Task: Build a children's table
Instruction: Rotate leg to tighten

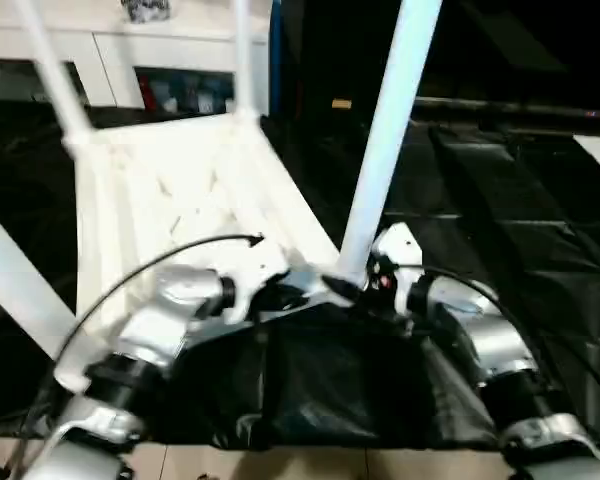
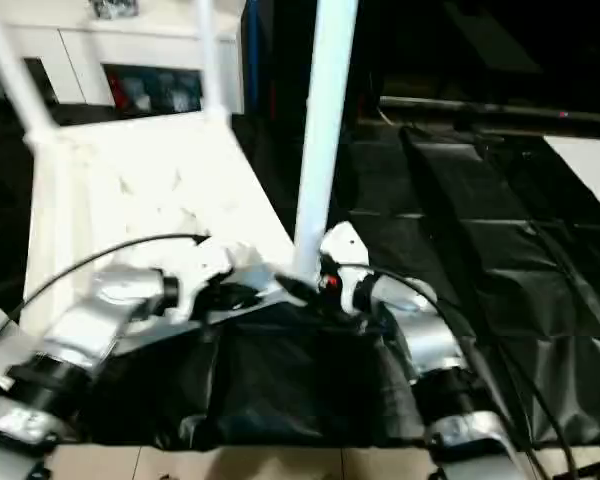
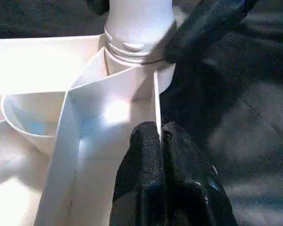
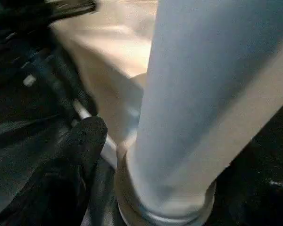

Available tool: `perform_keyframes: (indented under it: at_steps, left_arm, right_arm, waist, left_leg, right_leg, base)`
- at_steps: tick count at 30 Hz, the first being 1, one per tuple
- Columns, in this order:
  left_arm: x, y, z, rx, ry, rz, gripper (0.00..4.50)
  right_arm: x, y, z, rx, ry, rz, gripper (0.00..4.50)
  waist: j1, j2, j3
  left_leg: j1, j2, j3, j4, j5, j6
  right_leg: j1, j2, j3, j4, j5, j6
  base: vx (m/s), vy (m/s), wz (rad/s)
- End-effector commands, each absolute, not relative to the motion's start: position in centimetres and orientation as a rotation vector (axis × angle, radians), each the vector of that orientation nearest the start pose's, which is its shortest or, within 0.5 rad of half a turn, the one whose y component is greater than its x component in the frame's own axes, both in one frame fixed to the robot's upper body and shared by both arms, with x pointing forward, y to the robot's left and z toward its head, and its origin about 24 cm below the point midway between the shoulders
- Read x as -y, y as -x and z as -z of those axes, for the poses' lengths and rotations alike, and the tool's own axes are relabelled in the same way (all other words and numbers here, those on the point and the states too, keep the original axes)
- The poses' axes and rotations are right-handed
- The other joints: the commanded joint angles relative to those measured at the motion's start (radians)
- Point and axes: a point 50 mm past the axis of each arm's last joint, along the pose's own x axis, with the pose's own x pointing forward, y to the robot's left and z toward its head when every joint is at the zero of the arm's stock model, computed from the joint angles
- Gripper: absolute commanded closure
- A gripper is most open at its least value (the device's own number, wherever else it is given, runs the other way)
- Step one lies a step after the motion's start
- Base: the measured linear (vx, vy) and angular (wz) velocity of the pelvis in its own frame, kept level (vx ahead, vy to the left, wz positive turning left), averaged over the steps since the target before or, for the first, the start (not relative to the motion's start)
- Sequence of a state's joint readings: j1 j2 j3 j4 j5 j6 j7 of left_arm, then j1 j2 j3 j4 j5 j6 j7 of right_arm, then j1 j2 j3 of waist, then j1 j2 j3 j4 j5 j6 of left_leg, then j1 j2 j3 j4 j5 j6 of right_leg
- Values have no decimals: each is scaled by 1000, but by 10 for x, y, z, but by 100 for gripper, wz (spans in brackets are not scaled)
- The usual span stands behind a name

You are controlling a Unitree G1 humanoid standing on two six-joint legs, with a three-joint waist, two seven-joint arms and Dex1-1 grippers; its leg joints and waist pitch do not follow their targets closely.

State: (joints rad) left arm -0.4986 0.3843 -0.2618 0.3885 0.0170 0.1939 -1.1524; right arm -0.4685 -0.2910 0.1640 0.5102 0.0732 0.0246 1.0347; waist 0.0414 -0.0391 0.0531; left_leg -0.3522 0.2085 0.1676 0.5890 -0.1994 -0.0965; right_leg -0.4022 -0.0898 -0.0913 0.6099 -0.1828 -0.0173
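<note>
White plastic tabletop (image 1: pixel 170 190) lying upside down on the black-covered table (image 1: pixel 500 200), ribbed underside facing up. Legs standing in the corner sockets: near-right leg (image 1: pixel 385 140) rising tall and slightly tilted, its threaded base seated in the socket (image 3: pixel 132 52); far legs (image 1: pixel 55 70) upright; another (image 1: pixel 15 290) at near left.
</note>
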Motion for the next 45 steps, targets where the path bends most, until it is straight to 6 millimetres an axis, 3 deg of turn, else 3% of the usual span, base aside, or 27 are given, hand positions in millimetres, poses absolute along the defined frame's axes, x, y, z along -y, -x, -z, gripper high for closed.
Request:
perform_keyframes:
  at_steps: [1, 2, 6, 11, 12, 15, 17, 18, 25, 26, 28, 29, 31, 33, 35, 37, 41, 43, 45]
  left_arm:
    - [-120, -303, -69, -325, -419, 1364, 450]
    - [-124, -303, -70, -335, -428, 1374, 450]
    - [-128, -305, -72, -340, -435, 1390, 450]
    - [-128, -305, -73, -340, -432, 1403, 450]
    - [-128, -305, -73, -340, -432, 1403, 450]
    - [-130, -304, -72, -340, -422, 1399, 450]
    - [-131, -304, -72, -342, -422, 1400, 450]
    - [-132, -304, -71, -344, -422, 1402, 450]
    - [-134, -305, -70, -351, -417, 1389, 450]
    - [-133, -306, -69, -346, -409, 1356, 450]
    - [-132, -306, -69, -345, -407, 1349, 450]
    - [-130, -309, -68, -340, -398, 1306, 450]
    - [-126, -312, -67, -332, -391, 1250, 450]
    - [-117, -316, -64, -318, -377, 1164, 450]
    - [-108, -316, -61, -315, -360, 1118, 450]
    - [-105, -316, -61, -314, -355, 1108, 450]
    - [-75, -319, -59, -304, -295, 1008, 450]
    - [-66, -319, -59, -301, -299, 994, 450]
    - [-58, -319, -61, -292, -298, 994, 450]
  right_arm:
    - [119, -299, -38, -285, 224, -1264, 89]
    - [122, -297, -40, -296, 228, -1305, 116]
    - [125, -296, -42, -319, 249, -1366, 134]
    - [124, -294, -41, -325, 254, -1401, 169]
    - [124, -294, -41, -325, 254, -1401, 189]
    - [122, -290, -38, -338, 257, -1440, 208]
    - [122, -289, -38, -345, 256, -1451, 222]
    - [122, -289, -38, -349, 254, -1456, 231]
    - [122, -288, -36, -361, 245, -1470, 245]
    - [121, -286, -34, -361, 231, -1462, 246]
    - [121, -286, -33, -361, 228, -1459, 246]
    - [120, -285, -31, -354, 208, -1433, 246]
    - [117, -287, -28, -339, 177, -1364, 246]
    - [109, -294, -21, -334, 121, -1188, 247]
    - [102, -297, -13, -338, 120, -1068, 249]
    - [100, -297, -11, -337, 122, -1041, 250]
    - [74, -305, -5, -345, 57, -824, 250]
    - [67, -310, -5, -350, 27, -747, 250]
    - [60, -315, -7, -355, 19, -681, 250]
  waist:
    - [0, 9, -64]
    - [2, 9, -65]
    - [10, 12, -65]
    - [16, 8, -64]
    - [17, 3, -64]
    - [18, 5, -65]
    - [18, -2, -65]
    - [19, -1, -65]
    - [19, -2, -66]
    - [19, 4, -66]
    - [21, 2, -67]
    - [23, 11, -67]
    - [25, 7, -64]
    - [24, 5, -60]
    - [17, 2, -54]
    - [12, 1, -53]
    - [-2, 2, -51]
    - [-9, 2, -53]
    - [-14, 2, -54]
  left_leg:
    - [-1, 27, 2, -70, -148, 75]
    - [1, 27, 3, -69, -142, 77]
    - [4, 28, 6, -68, -142, 80]
    - [3, 27, 5, -69, -149, 65]
    - [3, 28, 6, -69, -149, 65]
    - [4, 28, 5, -68, -143, 65]
    - [2, 27, 6, -68, -132, 71]
    - [2, 27, 5, -68, -130, 72]
    - [3, 27, 6, -66, -120, 75]
    - [4, 27, 7, -66, -124, 72]
    - [4, 27, 6, -66, -126, 71]
    - [5, 27, 6, -66, -129, 69]
    - [7, 28, 7, -67, -150, 65]
    - [12, 29, 8, -71, -186, 43]
    - [6, 23, 3, -76, -243, 9]
    - [6, 21, -2, -78, -273, -2]
    - [7, 21, -4, -78, -290, -7]
    - [0, 18, -8, -80, -290, -7]
    - [1, 16, -9, -79, -304, -3]
  right_leg:
    - [55, -52, 55, -61, -121, -248]
    - [55, -52, 55, -60, -103, -256]
    - [55, -53, 56, -57, -90, -266]
    - [57, -55, 56, -59, -125, -256]
    - [57, -55, 56, -59, -133, -253]
    - [57, -55, 56, -58, -129, -250]
    - [58, -55, 56, -56, -122, -250]
    - [58, -55, 56, -57, -125, -249]
    - [57, -55, 56, -55, -115, -250]
    - [56, -54, 56, -56, -110, -253]
    - [58, -55, 56, -55, -106, -255]
    - [57, -54, 56, -56, -102, -257]
    - [56, -54, 56, -60, -120, -255]
    - [50, -54, 57, -67, -179, -246]
    - [52, -56, 53, -83, -348, -184]
    - [48, -58, 50, -95, -456, -134]
    - [36, -56, 50, -102, -483, -116]
    - [43, -56, 46, -104, -497, -103]
    - [39, -54, 45, -107, -506, -94]
  base:
    - [0, 0, 0]
    - [0, 0, 0]
    - [0, 0, 0]
    - [0, 0, 0]
    - [0, 0, 0]
    - [0, 0, 0]
    - [0, 0, 0]
    - [0, 0, 0]
    - [0, 0, 0]
    - [0, 0, 0]
    - [0, 0, 0]
    - [0, 0, 0]
    - [0, 0, 0]
    - [0, 0, 0]
    - [-31, -4, -2]
    - [-31, -4, -2]
    - [0, 0, 0]
    - [0, 0, 0]
    - [0, 0, 0]
